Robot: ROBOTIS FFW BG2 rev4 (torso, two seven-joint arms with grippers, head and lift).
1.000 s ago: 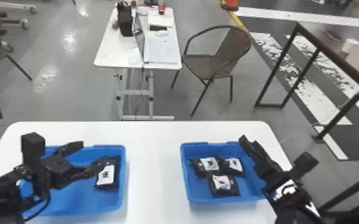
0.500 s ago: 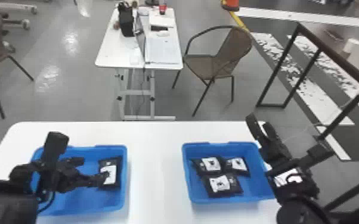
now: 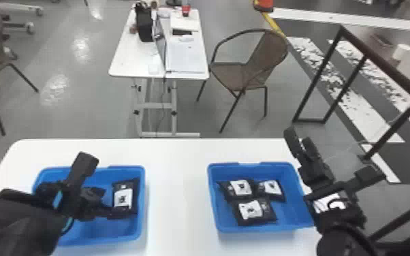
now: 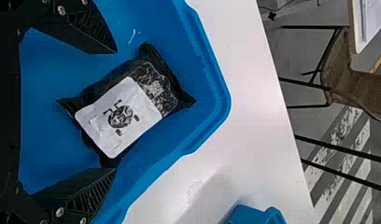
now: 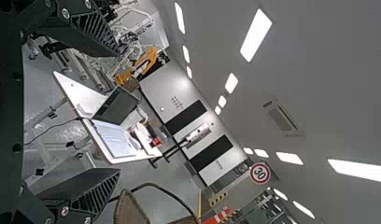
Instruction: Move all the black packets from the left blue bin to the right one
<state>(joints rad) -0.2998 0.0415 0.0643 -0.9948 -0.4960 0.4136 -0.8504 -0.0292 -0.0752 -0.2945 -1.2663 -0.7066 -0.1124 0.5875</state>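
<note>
As judged from how the packets lay, the transfer was well advanced but incomplete, with the left blue bin [image 3: 142, 190] serving as landmark for all positions. Three black packets, namely a rear-left packet [image 3: 241, 188], a rear-right packet [image 3: 271, 188] and a front packet [image 3: 252, 209], lay grouped in the right blue bin [image 3: 258, 227], which stood to the right of the landmark on the same white table [image 3: 177, 190]. These were taken as the completed portion of the work. One labelled packet [image 4: 118, 116] lay inside the landmark, near its right-hand wall, label uppermost, and constituted the visible remainder. Because the left arm covered part of the landmark's interior, it could not be told whether any further packet lay beneath it.

The left gripper [image 4: 116, 110] was inside the landmark's outline, its two ridged fingers parted on either side of the labelled packet; it grasped nothing, although contact between the lower finger and a packet corner could not be excluded. The right gripper [image 5: 119, 112], also spread and empty, was well to the right of the landmark, beside the far side of the right blue bin. Closure on the labelled packet, lifting, carriage rightward from the landmark and release were judged outstanding.
</note>
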